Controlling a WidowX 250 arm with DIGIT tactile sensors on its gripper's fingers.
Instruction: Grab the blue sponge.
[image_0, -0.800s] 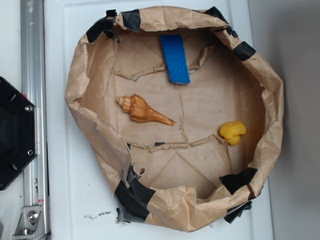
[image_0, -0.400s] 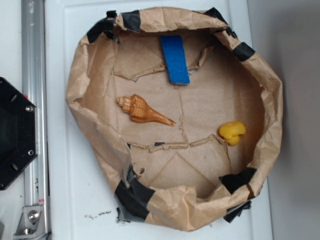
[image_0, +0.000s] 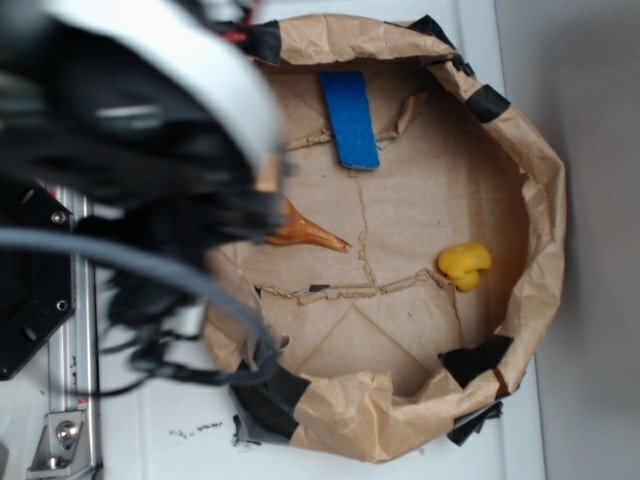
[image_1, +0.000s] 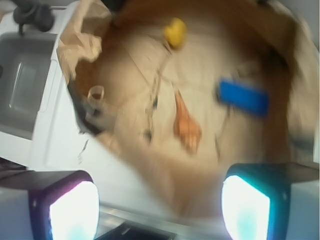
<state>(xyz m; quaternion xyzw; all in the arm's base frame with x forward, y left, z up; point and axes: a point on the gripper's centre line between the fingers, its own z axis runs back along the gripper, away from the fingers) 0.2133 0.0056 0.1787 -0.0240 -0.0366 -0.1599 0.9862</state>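
Against the far wall of the paper bowl (image_0: 545, 200) lies the blue sponge (image_0: 350, 118), flat and clear of the seashell (image_0: 305, 233) — easy pickings; the hand (image_1: 160, 202) gapes wide, empty.

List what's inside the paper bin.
Inside the paper bin: the blue sponge, a yellow duck and a seashell half hidden by the arm, which also covers the bin's left side.

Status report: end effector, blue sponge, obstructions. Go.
End effector open, empty, high over the bin's left edge. Blue sponge flat on the paper floor, untouched. Seashell lies between; yellow duck well clear.
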